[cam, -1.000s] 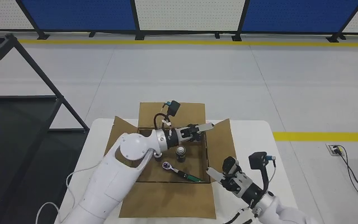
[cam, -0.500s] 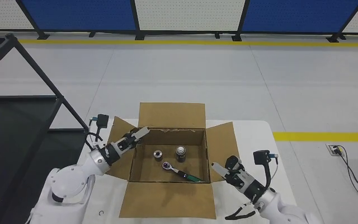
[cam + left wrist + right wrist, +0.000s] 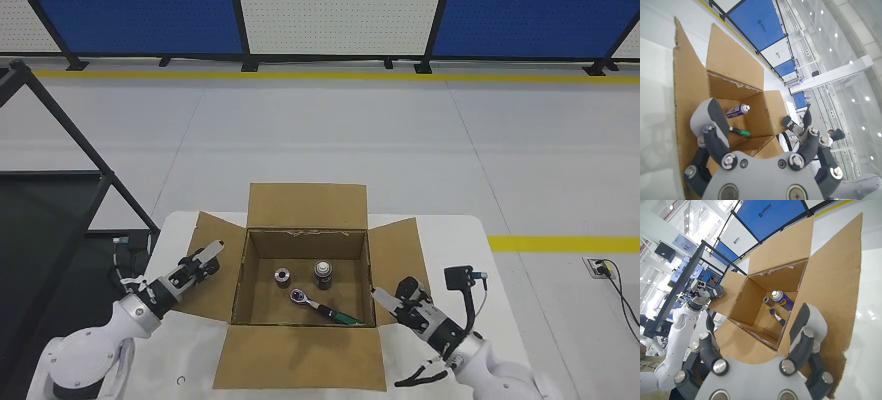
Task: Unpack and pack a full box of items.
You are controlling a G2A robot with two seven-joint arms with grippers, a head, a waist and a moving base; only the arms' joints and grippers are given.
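The box (image 3: 307, 205) stands open on the table (image 3: 450, 240) between the two grippers, with all four flaps folded outward. The left gripper (image 3: 203, 259) hangs above the flap on its own side with its fingers apart and nothing between them. The right gripper (image 3: 392, 300) sits just outside the opposite wall, near the front corner, equally spread and empty. The left arm has drawn back from over the box, though these views alone do not settle whether the box is being emptied or filled. To reach in well, the chosen gripper should rise above the wall before crossing it, so a finger does not snag the flap, and then descend straight down. Only one arm should go inside at a time, since the opening looks tight for two. Three things rest on the box floor. A wrench (image 3: 315, 305) lies flat with its green handle pointing toward the right gripper and close to that wall. It seems the natural first pick for that arm, gripped across the narrow handle with room kept from the cardboard. A spray can (image 3: 323, 270) stands on end farther in from the right gripper. A short metal cylinder (image 3: 282, 274) stands just beside the can, on the side nearer the left gripper. The can would probably tip if nudged, so the fingers should close evenly around its body.
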